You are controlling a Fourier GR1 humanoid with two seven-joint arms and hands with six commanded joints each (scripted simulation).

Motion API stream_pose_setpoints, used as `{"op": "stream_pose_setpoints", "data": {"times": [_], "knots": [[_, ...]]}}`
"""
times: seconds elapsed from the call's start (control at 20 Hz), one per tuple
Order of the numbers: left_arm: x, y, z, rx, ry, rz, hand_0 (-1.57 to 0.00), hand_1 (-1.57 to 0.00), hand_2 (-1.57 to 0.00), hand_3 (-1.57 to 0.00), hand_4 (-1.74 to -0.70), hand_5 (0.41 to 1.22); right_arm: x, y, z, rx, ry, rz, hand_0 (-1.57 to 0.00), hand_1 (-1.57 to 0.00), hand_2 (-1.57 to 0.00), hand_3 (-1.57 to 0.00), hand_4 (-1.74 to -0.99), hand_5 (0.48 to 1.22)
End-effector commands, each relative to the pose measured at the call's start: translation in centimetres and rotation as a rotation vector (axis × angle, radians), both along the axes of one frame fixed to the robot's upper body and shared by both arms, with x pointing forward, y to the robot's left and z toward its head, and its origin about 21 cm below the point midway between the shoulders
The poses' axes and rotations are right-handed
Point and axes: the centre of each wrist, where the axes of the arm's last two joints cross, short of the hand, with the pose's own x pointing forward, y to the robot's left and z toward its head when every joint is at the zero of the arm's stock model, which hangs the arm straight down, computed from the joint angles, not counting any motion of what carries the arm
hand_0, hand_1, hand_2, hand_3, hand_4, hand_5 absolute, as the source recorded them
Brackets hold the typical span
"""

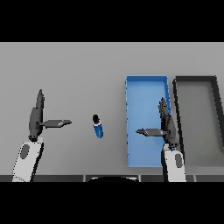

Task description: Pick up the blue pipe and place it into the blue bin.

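A short blue pipe with a dark end lies on the grey table, left of the blue bin. My right hand hovers over the bin's right side, fingers straight and thumb stretched left, holding nothing. It is well to the right of the pipe. My left hand stands open at the left, its thumb pointing towards the pipe with a gap between them.
A dark grey bin sits directly right of the blue bin. Bare grey table stretches behind and around the pipe.
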Motion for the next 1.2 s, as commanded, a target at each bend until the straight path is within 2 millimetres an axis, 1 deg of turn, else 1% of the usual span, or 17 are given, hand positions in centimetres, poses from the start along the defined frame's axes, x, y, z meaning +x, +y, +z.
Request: {"op": "stream_pose_setpoints", "data": {"times": [0.0,0.25,0.3,0.35,0.4,0.45,0.5,0.6,0.65,0.7,0.75,0.8,0.85,0.9,1.0,1.05,1.15], "knots": [[0.0,0.1,0.0,0.0,-0.004,0.001,0.0,0.0,0.0,0.0,-1.07,0.591,0.0,0.1,0.0,0.001,0.0,0.0,0.0,0.0,0.0,0.0,-1.225,0.617],[0.2,1.1,0.0,0.004,-0.002,0.002,0.0,0.0,0.0,0.0,-1.07,0.591,0.1,0.9,0.2,0.003,-0.005,0.003,0.0,0.0,0.0,0.0,-1.225,0.617],[0.0,2.1,0.8,0.073,-0.006,-0.167,0.0,0.0,0.0,0.0,-1.07,0.591,-0.5,0.6,0.6,-0.083,-0.071,0.066,0.0,0.0,0.0,0.0,-1.225,0.617],[-0.1,3.0,1.3,0.119,0.0,-0.271,0.0,0.0,0.0,0.0,-1.07,0.59,-1.4,0.7,0.7,-0.143,-0.091,0.103,0.0,0.0,0.0,0.0,-1.224,0.618],[-0.2,3.8,1.6,0.134,0.018,-0.327,0.0,0.0,0.0,0.0,-1.07,0.589,-1.8,0.4,0.7,-0.183,-0.086,0.129,0.0,0.0,0.0,0.0,-1.225,0.618],[-0.3,4.2,2.0,0.146,0.026,-0.363,0.0,0.0,0.0,0.0,-1.08,0.587,-2.0,0.1,0.8,-0.209,-0.088,0.133,0.0,0.0,0.0,0.0,-1.225,0.62],[-0.1,4.4,2.1,0.15,0.039,-0.383,0.0,0.0,0.0,0.0,-1.08,0.588,-2.1,0.3,1.1,-0.225,-0.088,0.14,0.0,0.0,0.0,0.0,-1.223,0.62],[0.0,4.3,2.0,0.154,0.039,-0.41,0.0,0.0,0.0,0.0,-1.08,0.596,-2.1,0.5,1.2,-0.26,-0.077,0.138,0.0,0.0,0.0,0.0,-1.203,0.614],[-0.2,4.3,1.6,0.152,0.046,-0.42,0.0,0.0,0.0,0.0,-1.08,0.6,-2.0,0.6,1.4,-0.273,-0.073,0.131,0.0,0.0,0.0,0.0,-1.196,0.609],[-0.1,4.3,1.9,0.143,0.049,-0.436,0.0,0.0,0.0,0.0,-1.08,0.604,-1.8,0.5,1.3,-0.28,-0.057,0.118,0.0,0.0,0.0,0.0,-1.186,0.601],[-0.4,4.6,1.9,0.143,0.045,-0.461,0.0,0.0,0.0,0.0,-1.09,0.605,-2.1,0.3,1.4,-0.281,-0.066,0.116,0.0,0.0,0.0,0.0,-1.185,0.597],[-0.7,4.4,1.9,0.141,0.041,-0.51,0.0,0.0,0.0,0.0,-1.09,0.596,-2.2,0.3,1.4,-0.279,-0.082,0.125,0.0,0.0,0.0,0.0,-1.186,0.598],[-1.1,3.3,1.8,0.129,0.044,-0.561,0.0,0.0,0.0,0.0,-1.1,0.583,-2.2,0.5,1.6,-0.284,-0.092,0.141,0.0,0.0,0.0,0.0,-1.187,0.6],[-1.3,2.8,1.8,0.132,0.051,-0.607,0.0,0.0,0.0,0.0,-1.1,0.567,-2.2,0.4,1.5,-0.287,-0.089,0.147,0.0,0.0,0.0,0.0,-1.193,0.605],[-2.1,2.2,1.9,0.123,0.068,-0.68,0.0,0.0,0.0,0.0,-1.11,0.534,-2.1,0.5,1.6,-0.281,-0.09,0.149,0.0,0.0,0.0,0.0,-1.201,0.609],[-2.6,1.2,1.7,0.114,0.081,-0.708,0.0,0.0,0.0,0.0,-1.12,0.514,-2.0,0.1,1.4,-0.285,-0.086,0.153,0.0,0.0,0.0,0.0,-1.205,0.611],[-3.3,-0.6,1.0,0.102,0.093,-0.778,0.0,0.0,0.0,0.0,-1.16,0.497,-1.9,0.5,1.4,-0.287,-0.089,0.156,0.0,0.0,0.0,0.0,-1.208,0.612]]}}
